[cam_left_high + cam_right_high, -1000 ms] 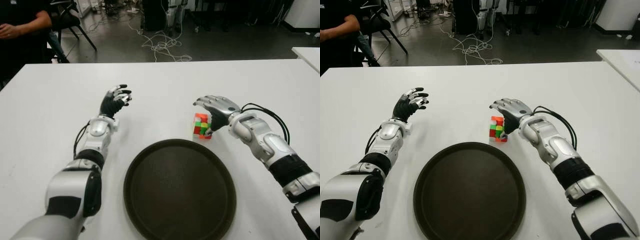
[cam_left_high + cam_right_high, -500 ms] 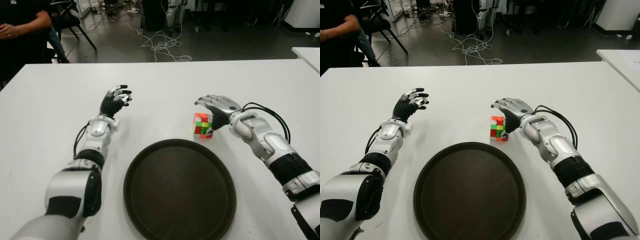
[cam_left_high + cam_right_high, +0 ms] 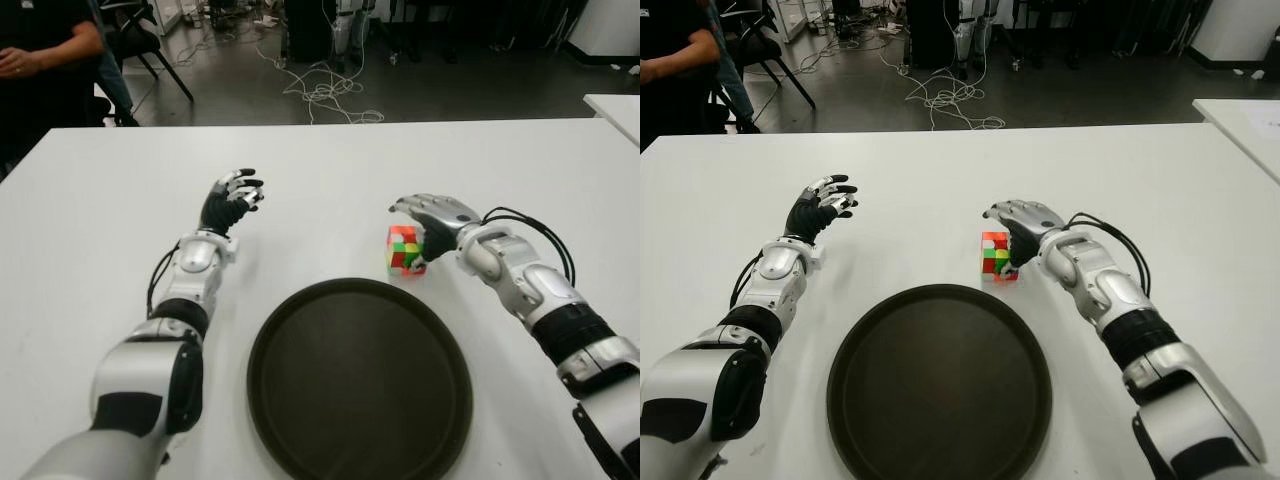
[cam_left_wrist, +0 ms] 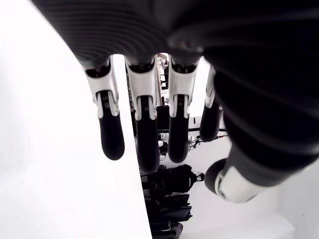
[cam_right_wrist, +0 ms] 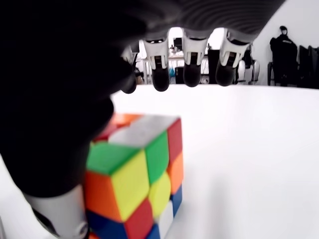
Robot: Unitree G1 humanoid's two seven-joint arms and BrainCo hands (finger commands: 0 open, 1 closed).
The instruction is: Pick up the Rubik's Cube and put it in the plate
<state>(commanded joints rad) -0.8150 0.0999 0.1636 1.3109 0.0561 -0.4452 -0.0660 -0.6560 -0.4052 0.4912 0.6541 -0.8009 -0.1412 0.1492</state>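
Cube (image 3: 404, 249) beside right robot hand (image 3: 433, 218)

Bright even light, blurred wrist close-ups

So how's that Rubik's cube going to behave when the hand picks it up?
The Rubik's Cube looks rigid and flat-sided, so it probably won't roll or flex. Its glossy faces may slip, and layers might twist. The right hand arches over it with fingers open, thumb beside it.
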